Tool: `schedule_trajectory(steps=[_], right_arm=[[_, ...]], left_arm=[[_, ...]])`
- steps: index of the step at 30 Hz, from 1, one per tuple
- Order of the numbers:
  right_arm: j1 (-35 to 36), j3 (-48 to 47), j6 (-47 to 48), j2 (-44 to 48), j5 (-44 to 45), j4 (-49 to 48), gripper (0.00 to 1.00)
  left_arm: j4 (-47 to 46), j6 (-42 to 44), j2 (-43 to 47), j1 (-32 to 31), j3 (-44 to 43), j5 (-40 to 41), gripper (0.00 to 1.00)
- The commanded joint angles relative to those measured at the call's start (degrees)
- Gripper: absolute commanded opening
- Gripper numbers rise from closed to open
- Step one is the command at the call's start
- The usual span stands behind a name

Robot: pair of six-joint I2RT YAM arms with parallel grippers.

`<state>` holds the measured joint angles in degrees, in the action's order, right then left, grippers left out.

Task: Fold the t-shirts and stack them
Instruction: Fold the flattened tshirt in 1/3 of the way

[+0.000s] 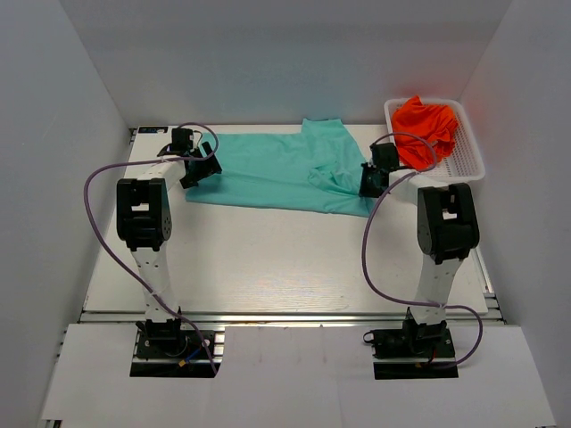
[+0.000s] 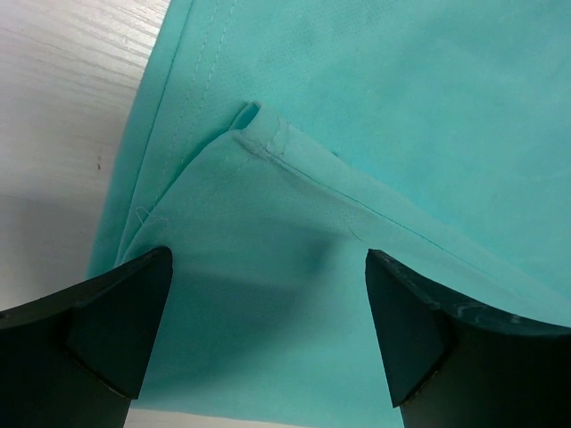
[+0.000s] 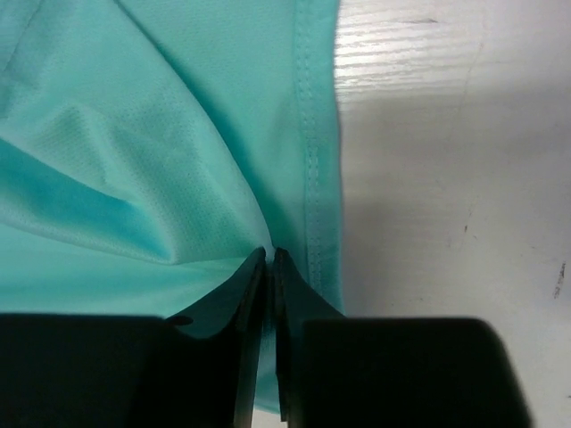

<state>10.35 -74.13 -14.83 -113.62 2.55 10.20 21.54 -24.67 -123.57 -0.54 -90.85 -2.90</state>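
Early | teal t-shirt (image 1: 277, 169) partly folded on worktop (image 1: 268, 267) | orange t-shirt (image 1: 426, 125) in basket (image 1: 470, 152) | left pincer (image 2: 268, 267) released | right pincer (image 3: 270, 259) clenched on teal t-shirt

Teal tee (image 1: 277, 169) partly folded, wrinkled at right, orange-red tee (image 1: 426, 127) crumpled far right.

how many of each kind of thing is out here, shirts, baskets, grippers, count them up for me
t-shirts: 2 (teal t-shirt, orange t-shirt)
baskets: 1 (white basket, holding the orange one)
grippers: 2 (left gripper, right gripper)
total: 5
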Motion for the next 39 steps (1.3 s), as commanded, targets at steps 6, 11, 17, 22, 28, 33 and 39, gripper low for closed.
schedule_trajectory(steps=[6,11,17,22,28,33,39], right_arm=[[0.11,-0.49,3.31,8.41,-12.99,-4.65,0.56],[0.99,-7.76,6.3,5.61,-13.97,-3.08,0.65],[3.27,-21.75,11.31,-6.07,-10.99,5.53,0.66],[4.06,-29.31,12.81,-11.79,-10.11,8.61,0.66],[4.33,-30.29,11.94,-15.13,-6.86,9.14,0.53],[3.89,-28.8,6.58,-14.44,-0.98,4.85,0.25],[3.89,-26.24,3.5,-11.97,0.52,-0.96,0.0]], left_arm=[[1.84,1.29,2.1,0.1,1.63,-0.79,1.0],[1.84,2.52,3.24,-0.43,1.64,-2.02,1.0],[1.83,3.13,3.25,-0.43,1.64,-2.03,1.0],[1.84,3.13,2.72,-0.43,1.64,-2.03,1.0],[1.84,3.13,2.72,-0.43,2.17,-2.03,1.0],[2.89,3.66,2.72,-0.43,2.78,-1.5,1.0],[2.28,3.66,3.95,0.1,5.68,-1.5,1.0]])
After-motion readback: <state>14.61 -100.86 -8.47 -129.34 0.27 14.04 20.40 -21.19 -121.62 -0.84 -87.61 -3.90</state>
